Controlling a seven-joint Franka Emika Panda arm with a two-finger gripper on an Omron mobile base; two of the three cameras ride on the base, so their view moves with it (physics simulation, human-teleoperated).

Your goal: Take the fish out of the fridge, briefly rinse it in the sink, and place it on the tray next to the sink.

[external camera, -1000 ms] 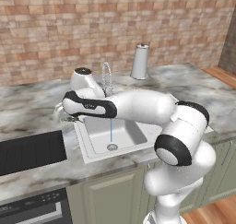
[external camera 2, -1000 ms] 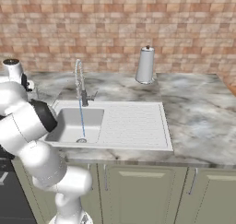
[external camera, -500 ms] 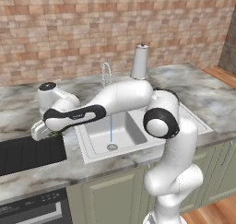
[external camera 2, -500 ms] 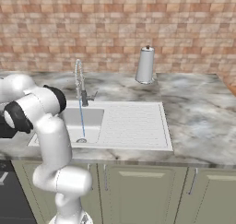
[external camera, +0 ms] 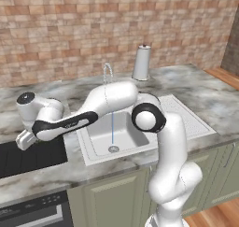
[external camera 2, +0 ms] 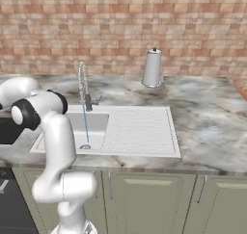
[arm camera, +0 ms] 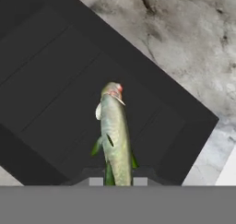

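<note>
Hand (arm camera: 117, 181) clamped on fish (arm camera: 114, 133), over black tray (arm camera: 55, 80), marble counter (arm camera: 184, 43) beside

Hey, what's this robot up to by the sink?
The white arm reaches left from the sink, where water runs from the faucet. Its gripper is shut on a small green fish and holds it over the black tray on the counter beside the sink. The fish is not yet set down.
</note>
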